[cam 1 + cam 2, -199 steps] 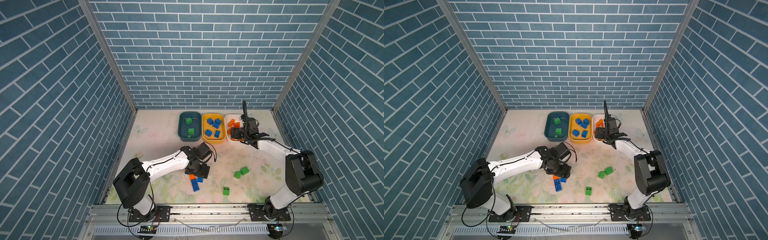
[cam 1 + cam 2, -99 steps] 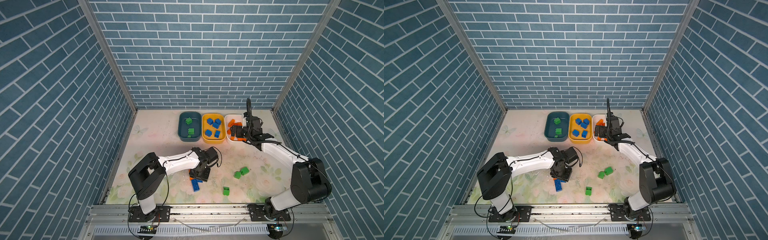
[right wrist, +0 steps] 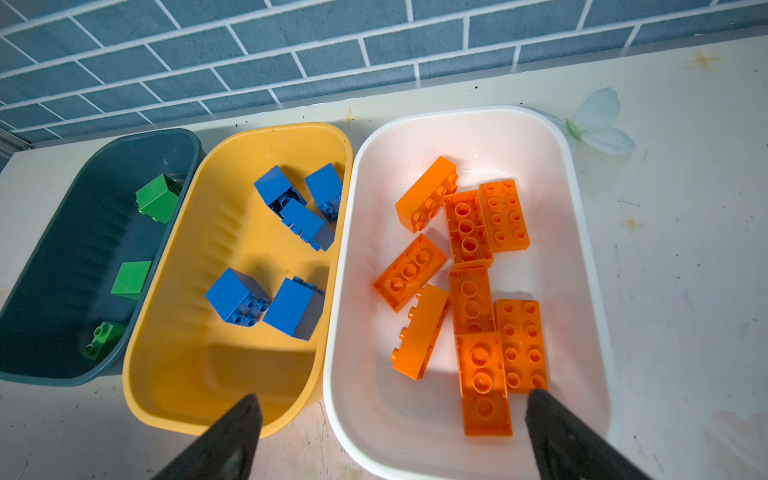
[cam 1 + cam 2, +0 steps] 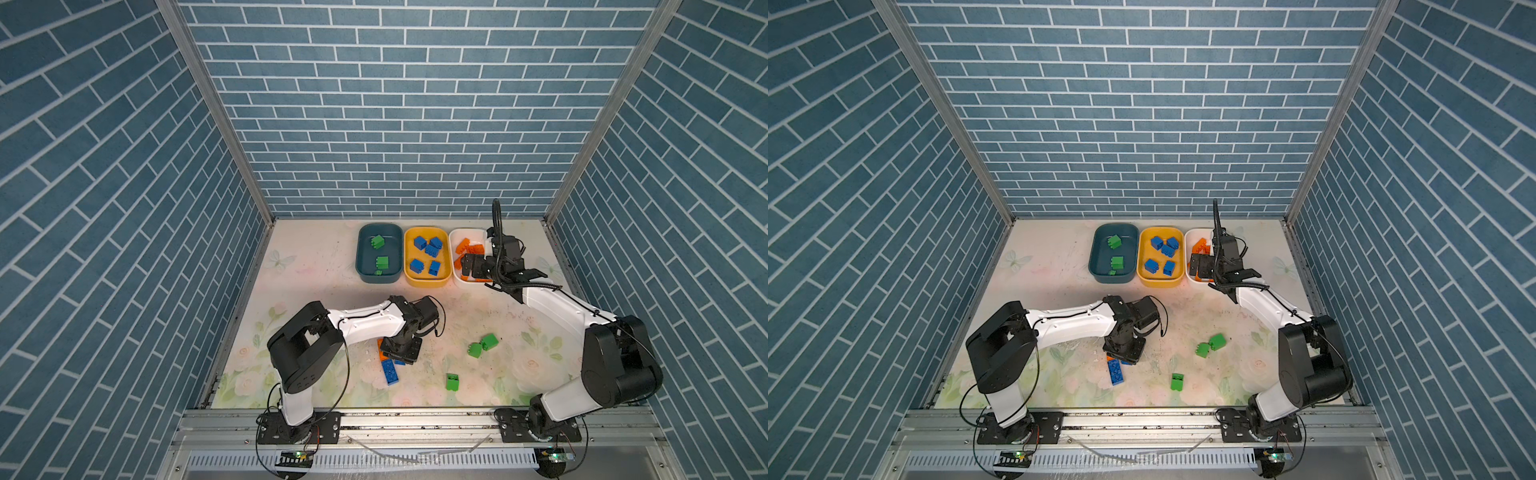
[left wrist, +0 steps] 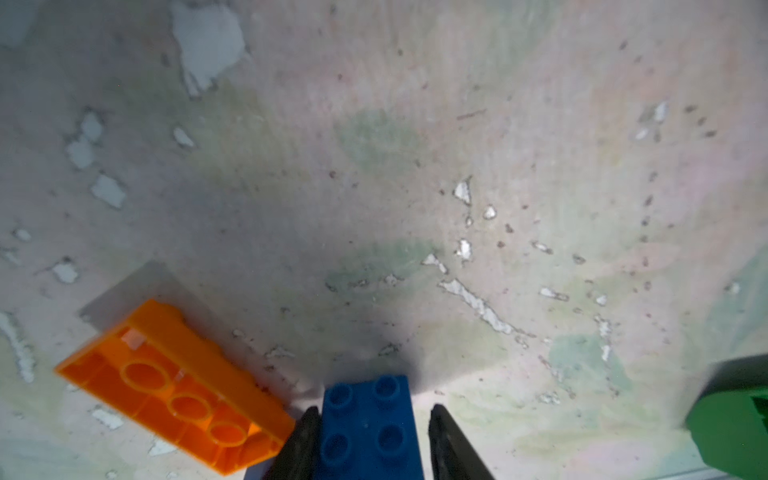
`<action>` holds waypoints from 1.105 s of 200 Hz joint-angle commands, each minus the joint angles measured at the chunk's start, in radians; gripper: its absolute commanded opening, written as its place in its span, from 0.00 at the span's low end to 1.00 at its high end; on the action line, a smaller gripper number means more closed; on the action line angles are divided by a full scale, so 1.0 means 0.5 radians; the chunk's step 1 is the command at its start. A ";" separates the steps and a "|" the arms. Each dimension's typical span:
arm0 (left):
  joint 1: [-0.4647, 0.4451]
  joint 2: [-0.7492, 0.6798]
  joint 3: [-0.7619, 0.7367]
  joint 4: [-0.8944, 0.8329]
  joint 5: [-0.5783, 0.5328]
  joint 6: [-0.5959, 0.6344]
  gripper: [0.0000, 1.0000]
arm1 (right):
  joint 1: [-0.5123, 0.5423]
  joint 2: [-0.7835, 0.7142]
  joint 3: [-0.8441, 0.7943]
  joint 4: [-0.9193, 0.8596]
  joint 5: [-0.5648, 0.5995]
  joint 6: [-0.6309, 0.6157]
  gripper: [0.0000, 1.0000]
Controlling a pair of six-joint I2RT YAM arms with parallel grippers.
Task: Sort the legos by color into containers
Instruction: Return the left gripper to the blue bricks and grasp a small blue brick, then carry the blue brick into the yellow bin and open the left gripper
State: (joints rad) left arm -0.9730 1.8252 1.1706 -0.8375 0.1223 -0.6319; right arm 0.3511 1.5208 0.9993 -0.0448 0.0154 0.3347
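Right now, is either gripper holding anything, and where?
Right gripper: open, empty. Left gripper: fingers flank a blue brick on the table, at its sides; clamped or not cannot be told.

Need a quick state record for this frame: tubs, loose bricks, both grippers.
dark teal plastic tub: three chunky green bricks
yellow plastic tub: five blue bricks
white plastic tub: flat orange bricks only
floral table, loose: three green bricks, long blue brick, orange brick
left gripper: jaws either side of small blue brick; grip unclear
right gripper: open, empty, above white tub
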 commanded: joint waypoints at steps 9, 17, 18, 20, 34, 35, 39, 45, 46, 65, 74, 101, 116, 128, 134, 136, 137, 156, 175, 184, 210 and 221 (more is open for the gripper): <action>-0.021 0.057 0.055 -0.043 -0.074 0.040 0.40 | -0.006 -0.055 -0.043 -0.033 0.022 0.021 0.99; -0.024 0.057 0.059 -0.041 -0.091 0.040 0.36 | -0.006 -0.065 -0.047 -0.045 0.027 0.018 0.99; -0.025 0.053 0.060 -0.041 -0.094 0.040 0.35 | -0.006 -0.065 -0.045 -0.045 0.029 0.018 0.99; -0.026 0.054 0.061 -0.040 -0.100 0.037 0.35 | -0.006 -0.068 -0.050 -0.046 0.032 0.019 0.99; -0.028 0.024 0.074 -0.022 -0.137 0.045 0.33 | -0.005 -0.091 -0.058 -0.058 0.039 0.019 0.99; -0.027 0.022 0.075 -0.020 -0.140 0.045 0.33 | -0.006 -0.092 -0.059 -0.058 0.039 0.020 0.99; -0.027 0.011 0.083 -0.016 -0.154 0.049 0.32 | -0.006 -0.100 -0.065 -0.057 0.033 0.018 0.99; -0.026 0.004 0.096 -0.015 -0.181 0.059 0.32 | -0.007 -0.112 -0.078 -0.055 0.024 0.019 0.99; -0.027 0.002 0.100 -0.015 -0.187 0.060 0.32 | -0.007 -0.115 -0.081 -0.052 0.024 0.019 0.99; -0.020 0.006 0.185 -0.041 -0.282 0.105 0.28 | -0.004 -0.155 -0.134 -0.019 -0.048 0.018 0.99; -0.008 0.014 0.234 -0.041 -0.317 0.126 0.26 | -0.005 -0.174 -0.153 -0.019 -0.081 0.022 0.99; 0.071 0.056 0.384 0.076 -0.311 0.183 0.26 | 0.000 -0.241 -0.230 -0.009 -0.132 0.070 0.99; 0.123 0.123 0.550 0.102 -0.312 0.228 0.26 | -0.001 -0.278 -0.267 -0.008 -0.119 0.104 0.99; 0.163 0.190 0.699 0.116 -0.320 0.272 0.26 | 0.000 -0.303 -0.294 -0.011 -0.094 0.132 0.99; 0.183 0.221 0.767 0.121 -0.321 0.295 0.26 | 0.001 -0.315 -0.306 -0.012 -0.085 0.142 0.99; 0.191 0.231 0.796 0.122 -0.321 0.303 0.26 | 0.003 -0.317 -0.307 -0.013 -0.084 0.146 0.99; 0.194 0.237 0.803 0.124 -0.321 0.305 0.26 | 0.003 -0.318 -0.309 -0.012 -0.082 0.148 0.99; 0.261 0.349 1.050 0.135 -0.339 0.352 0.26 | 0.003 -0.337 -0.331 -0.024 -0.074 0.173 0.99; 0.323 0.458 1.245 0.157 -0.380 0.373 0.26 | 0.001 -0.348 -0.342 -0.058 -0.069 0.201 0.99; 0.352 0.502 1.320 0.165 -0.400 0.374 0.26 | 0.000 -0.355 -0.348 -0.074 -0.069 0.209 0.99; 0.449 0.625 1.487 0.214 -0.355 0.358 0.27 | 0.001 -0.383 -0.366 -0.111 -0.059 0.214 0.99; 0.484 0.685 1.563 0.216 -0.340 0.368 0.27 | 0.001 -0.398 -0.373 -0.120 -0.056 0.214 0.99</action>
State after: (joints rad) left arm -0.7704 2.1098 1.8858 -0.7353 -0.0483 -0.4667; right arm 0.3511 1.3590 0.8406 -0.0742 -0.0257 0.4084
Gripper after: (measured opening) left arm 0.355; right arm 0.990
